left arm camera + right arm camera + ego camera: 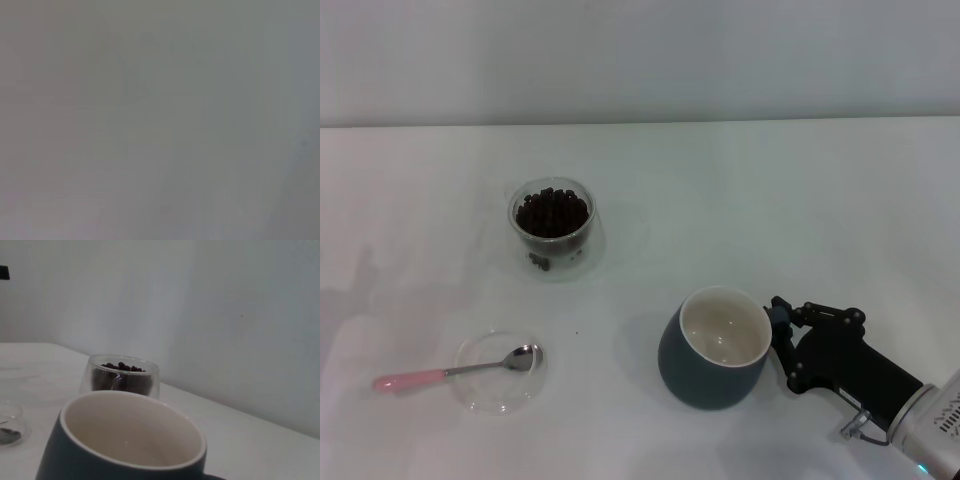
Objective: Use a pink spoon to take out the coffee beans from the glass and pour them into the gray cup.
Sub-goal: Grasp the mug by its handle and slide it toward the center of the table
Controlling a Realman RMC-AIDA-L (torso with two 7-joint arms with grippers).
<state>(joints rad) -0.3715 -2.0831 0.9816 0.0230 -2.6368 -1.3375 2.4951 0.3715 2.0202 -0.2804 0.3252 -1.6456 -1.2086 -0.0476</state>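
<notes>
Head view shows the right tool [782, 322] reaching in from the near right corner of the white worktop [800, 200], its black, angular body slanting up and leftward from a silver wrist. Its tip sits against the right side of the gray cup [713, 348], where the handle would be; whether the tool is closed on that handle or merely touching it cannot be told. The left tool is outside the head view, and the left wrist view gives only a featureless gray field.

The gray cup, a rounded, matte blue-gray ceramic mug with a smooth cream-white inside, stands upright toward the near edge, right of centre, and looks empty. Farther back and to the left stands the glass [552, 227], a small, clear, double-walled round vessel holding the coffee beans [552, 212], a dark, nearly black heap of small ovals. Near the left side, close to the near edge, lies a flat clear round dish [500, 372]; the pink spoon [460, 371] rests across it, its shiny metal bowl inside the dish and its slim pale pink handle stretching out over the rim toward the left edge.

Right wrist view looks across the cup's open mouth to the bean-filled glass beyond it.
</notes>
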